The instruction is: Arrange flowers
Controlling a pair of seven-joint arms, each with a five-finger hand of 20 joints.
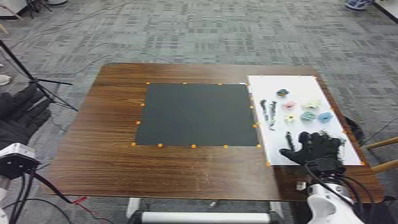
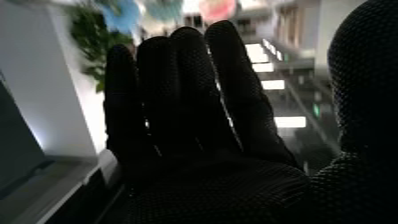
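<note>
- Black-gloved right hand (image 1: 317, 151) is over the near end of the white sheet (image 1: 279, 81), palm and fingers relaxed and pretty straight. Can't tell if it's touching anything under it.
- From the right wrist view, same deal: fingers stretched out side by side, thumb well apart from them, nothing gripped.
- Left hand (image 1: 19, 117) is off past the left side of the table (image 1: 89, 150), fingers loosely extended, nothing held.
- Flowers are all on the white sheet beyond the right hand: a pink flower (image 1: 289, 105), a pale yellow flower (image 1: 311, 106), two blue ones near each other, a small whitish flower (image 1: 290, 119), plus a dark bluish bloom (image 1: 282, 93) farthest off.
- Dark sprigs (image 1: 272, 114) lie along the left part of that sheet, and another stem (image 1: 289, 140) sits just beside the right hand.
- Dark sheet (image 1: 195, 115) is mid-table, with orange markers (image 1: 194, 146) round it.
</note>
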